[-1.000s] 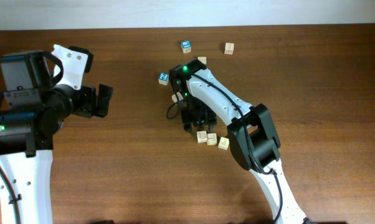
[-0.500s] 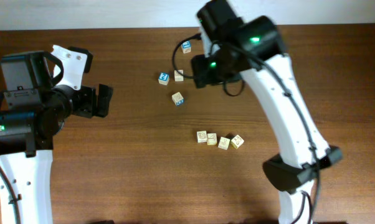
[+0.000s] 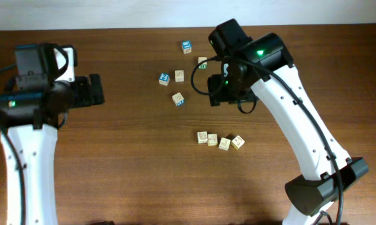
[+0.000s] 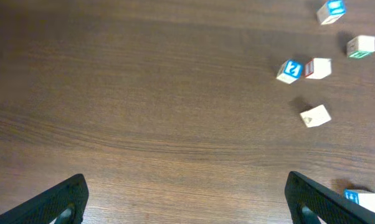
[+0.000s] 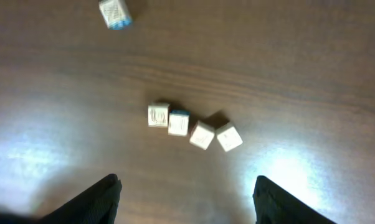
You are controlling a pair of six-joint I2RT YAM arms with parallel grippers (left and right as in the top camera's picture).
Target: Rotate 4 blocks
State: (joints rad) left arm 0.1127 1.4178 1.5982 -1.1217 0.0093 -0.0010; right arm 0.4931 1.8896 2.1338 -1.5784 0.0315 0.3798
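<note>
The 4 blocks (image 5: 179, 122) sit in a loose row in the middle of the desk (image 3: 113, 162). The right gripper (image 5: 187, 198) hovers nearer the far edge, spread and empty. The left gripper (image 4: 186, 199) gapes wide, holding nothing. The right should drop squarely over 1 end block, sparing its neighbour.

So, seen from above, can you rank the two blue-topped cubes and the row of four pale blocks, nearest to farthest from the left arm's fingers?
Measured from the left fingers in the overhead view:
1. mid-table blue-topped cube, straight across from them.
2. back blue-topped cube, near the table's far edge.
3. row of four pale blocks, toward the front, clearly farthest.
</note>
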